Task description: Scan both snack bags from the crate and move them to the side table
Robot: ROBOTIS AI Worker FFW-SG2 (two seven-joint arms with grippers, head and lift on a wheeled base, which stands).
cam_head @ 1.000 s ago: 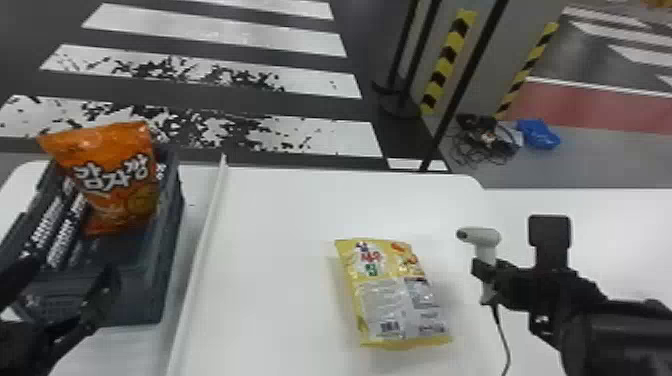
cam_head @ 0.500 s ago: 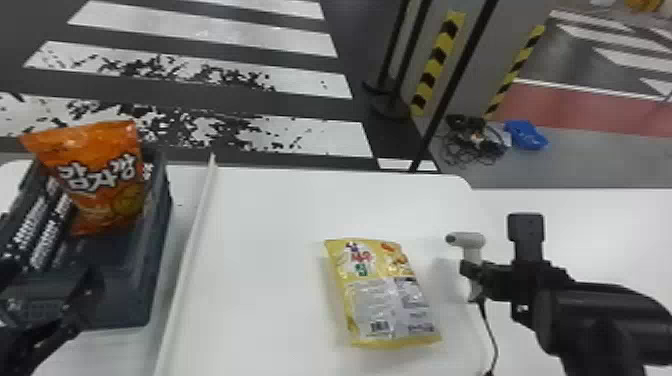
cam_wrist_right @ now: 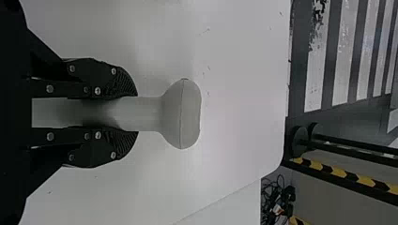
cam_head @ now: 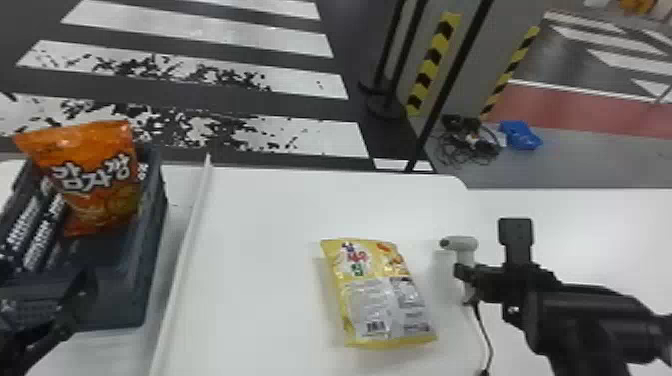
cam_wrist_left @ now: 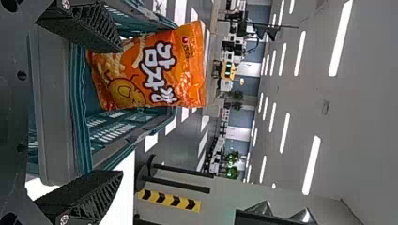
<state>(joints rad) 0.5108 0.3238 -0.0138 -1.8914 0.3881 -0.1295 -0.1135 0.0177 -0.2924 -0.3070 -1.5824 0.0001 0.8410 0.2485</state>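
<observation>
At the head view's left, an orange snack bag [cam_head: 100, 175] stands upright in the dark crate [cam_head: 156, 240]. My left gripper [cam_head: 75, 310] is over the crate's near end; in the left wrist view, the left gripper [cam_wrist_left: 119, 112] is open, its fingers spread wide, with the orange bag [cam_wrist_left: 150, 70] standing beyond them, untouched. A yellow snack bag [cam_head: 385, 295] lies back side up on the white table [cam_head: 280, 240]. To its right, my right gripper [cam_head: 465, 275] is shut on the white scanner [cam_head: 460, 244]. The right wrist view shows the right gripper [cam_wrist_right: 126, 113] clasping the scanner's handle, its head [cam_wrist_right: 183, 113] beyond.
A raised white edge [cam_head: 187, 250] runs between the crate and the yellow bag. The scanner's cable [cam_head: 485, 335] trails toward the near edge. Black posts [cam_head: 445, 90] and a striped pillar base stand behind the table, near tangled cables [cam_head: 467, 142] on the floor.
The head view has shifted, so the crate, bags and scanner all sit slightly farther left in it. The left gripper has stayed still at the crate's near end. The right gripper still holds the scanner.
</observation>
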